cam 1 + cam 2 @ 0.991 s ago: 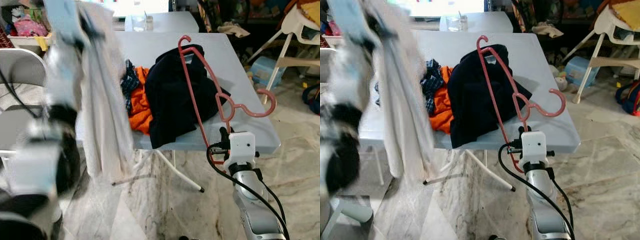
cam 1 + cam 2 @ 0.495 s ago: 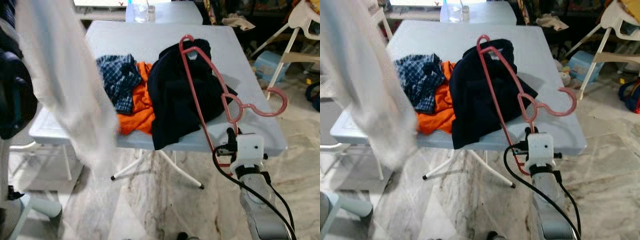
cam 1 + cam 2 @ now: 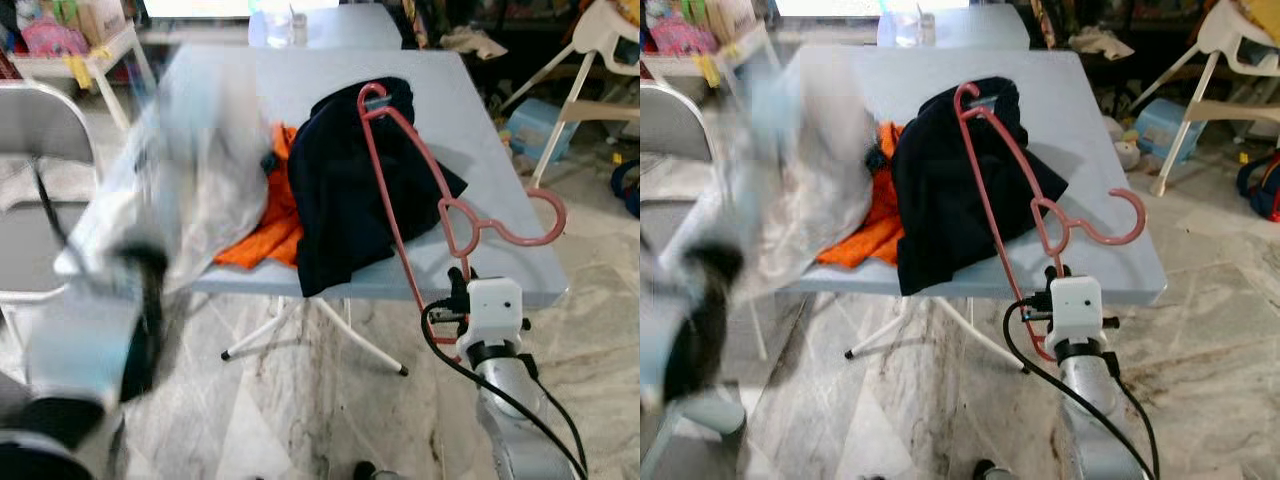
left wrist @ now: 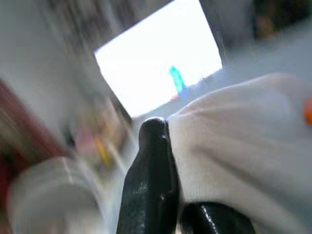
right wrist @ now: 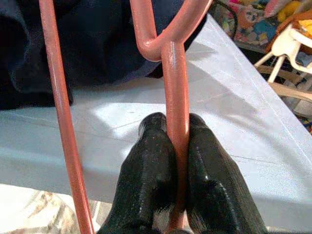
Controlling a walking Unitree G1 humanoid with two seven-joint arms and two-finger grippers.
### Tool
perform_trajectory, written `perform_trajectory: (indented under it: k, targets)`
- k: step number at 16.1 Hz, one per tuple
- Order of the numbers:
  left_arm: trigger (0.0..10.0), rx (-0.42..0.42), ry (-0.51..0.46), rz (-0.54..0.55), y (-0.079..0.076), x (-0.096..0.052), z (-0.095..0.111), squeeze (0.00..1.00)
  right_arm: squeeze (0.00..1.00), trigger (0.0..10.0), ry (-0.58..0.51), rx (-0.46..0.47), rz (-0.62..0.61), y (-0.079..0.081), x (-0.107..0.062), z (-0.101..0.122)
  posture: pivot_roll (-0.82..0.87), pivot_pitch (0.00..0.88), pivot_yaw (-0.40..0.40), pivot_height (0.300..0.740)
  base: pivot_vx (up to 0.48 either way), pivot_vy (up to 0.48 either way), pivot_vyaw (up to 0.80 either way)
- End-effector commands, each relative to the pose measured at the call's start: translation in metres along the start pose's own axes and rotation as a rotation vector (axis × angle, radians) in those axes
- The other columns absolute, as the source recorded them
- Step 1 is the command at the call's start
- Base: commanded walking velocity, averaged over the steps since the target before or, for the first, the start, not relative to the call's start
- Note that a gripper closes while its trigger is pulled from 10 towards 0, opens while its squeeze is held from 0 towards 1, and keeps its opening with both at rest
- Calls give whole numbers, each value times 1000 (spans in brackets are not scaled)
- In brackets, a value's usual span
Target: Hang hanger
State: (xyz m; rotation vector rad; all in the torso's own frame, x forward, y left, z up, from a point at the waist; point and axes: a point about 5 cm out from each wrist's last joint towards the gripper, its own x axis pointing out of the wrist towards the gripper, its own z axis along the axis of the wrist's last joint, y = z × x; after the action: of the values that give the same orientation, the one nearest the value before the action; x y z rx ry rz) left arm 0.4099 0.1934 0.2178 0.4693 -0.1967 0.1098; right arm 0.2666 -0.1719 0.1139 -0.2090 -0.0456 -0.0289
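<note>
Pink plastic, the thin-rod clothes hanger is gripped by one shoulder arm in the clenched right end effector at five o'clock, before the pale grey folding surface. A crumpled dark navy garment and orange cloth are piled behind it. At nine o'clock, blurred white fabric is pinched by the left end effector.

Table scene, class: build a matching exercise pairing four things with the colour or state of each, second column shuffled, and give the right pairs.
Things:
1. hanger
2. dark garment
3. white cloth
4. garment beside the dark one

States:
A. orange, lying on the table
B. pink, clamped in the right end effector
C. held at the left end effector
D. navy, heaped on the table

Pairs: 1-B, 2-D, 3-C, 4-A
</note>
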Motion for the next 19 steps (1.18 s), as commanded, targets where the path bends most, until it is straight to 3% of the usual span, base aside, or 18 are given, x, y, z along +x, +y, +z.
perform_trajectory:
  k: [1,2,3,4,8,11,12,13,14,15,17,19]
  targets:
    - [10000,-108,14,37,12,4,4,0,0,10000,11,-1,5,-2,-1,0,-82,153,-2,740,0,0,0]
    - [10000,-131,45,21,11,1,-4,1000,0,10000,14,-4,9,-2,0,0,-77,153,-8,740,0,0,0]
    - [10000,-202,87,-61,8,-3,-15,1000,0,10000,23,-4,29,0,1,-1,-64,150,-15,740,0,0,0]
    - [10000,-221,72,-96,9,-3,-13,1000,0,10000,24,-3,44,3,2,-1,-51,146,-14,740,0,0,0]
    - [10000,-258,-29,-116,30,4,5,1000,0,10000,21,9,71,10,7,0,-31,141,1,740,0,0,0]
    - [10000,-309,-7,-92,32,-1,-5,1000,0,10000,38,20,77,13,4,-5,-8,142,8,740,0,0,0]
    - [10000,-90,-122,-105,30,-14,-9,1000,0,10000,53,33,88,16,5,-7,10,141,2,740,0,0,0]
    - [10000,-3,-135,-101,29,-23,-19,1000,0,10000,57,32,94,17,5,-8,13,141,0,740,0,0,0]
    - [10000,-6,-11,-80,29,-33,-45,1000,0,10000,55,24,102,17,6,-9,17,140,-3,740,0,0,0]
    - [10000,23,23,-100,27,-39,-56,1000,0,10000,55,25,104,18,7,-9,24,138,-4,740,0,0,0]
    - [10000,-24,165,-83,23,-59,-88,1000,0,10000,52,24,107,18,10,-8,33,135,-6,740,0,0,0]
    - [10000,-8,192,-55,24,-70,-99,1000,0,10000,50,24,110,18,12,-8,41,132,-8,740,0,0,0]
